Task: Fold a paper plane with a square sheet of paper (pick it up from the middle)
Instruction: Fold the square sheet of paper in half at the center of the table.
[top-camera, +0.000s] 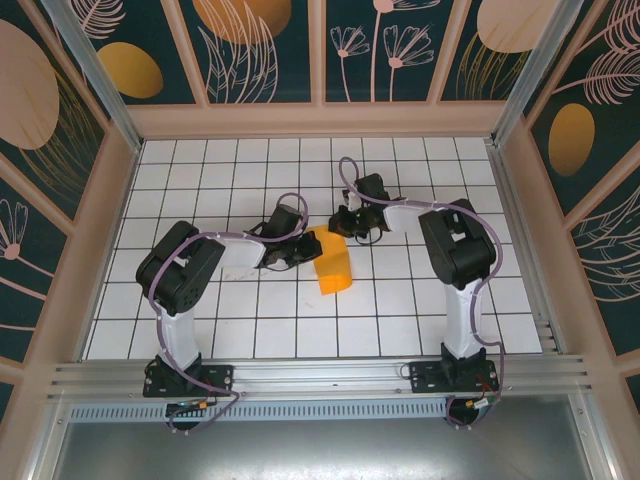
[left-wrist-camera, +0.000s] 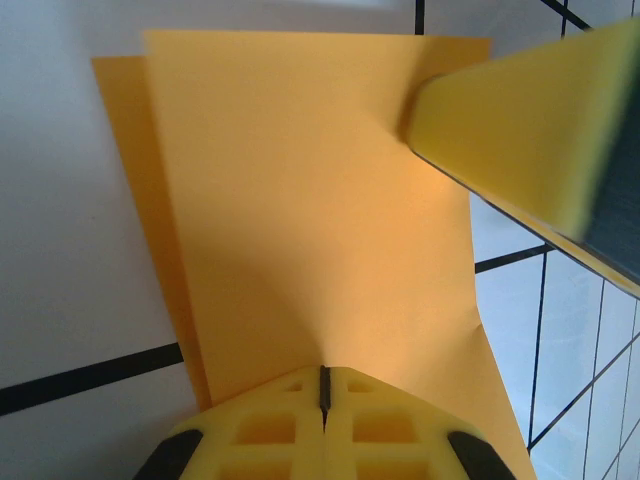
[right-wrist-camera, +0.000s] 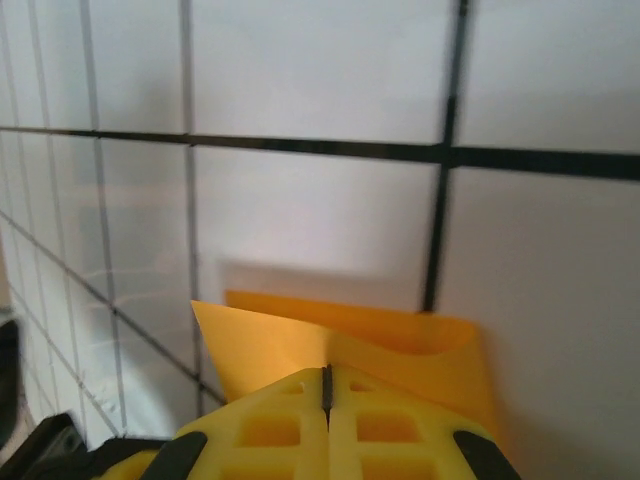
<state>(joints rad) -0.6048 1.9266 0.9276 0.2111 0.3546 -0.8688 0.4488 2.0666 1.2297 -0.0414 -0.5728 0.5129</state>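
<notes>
Both jaws fully clenched: left gripper (left-wrist-camera: 323, 385) pinches one edge of the square sheet of paper (left-wrist-camera: 300, 200), right gripper (right-wrist-camera: 326, 380) presses on the paper with its closed fingertips, and the sheet sits doubled over between them at mid-table on the white grid table (top-camera: 250, 330).

Lab robot cell: white gridded table (top-camera: 200, 330), leaf-patterned wall panels (top-camera: 420, 50), aluminium rails (top-camera: 320, 375)
</notes>
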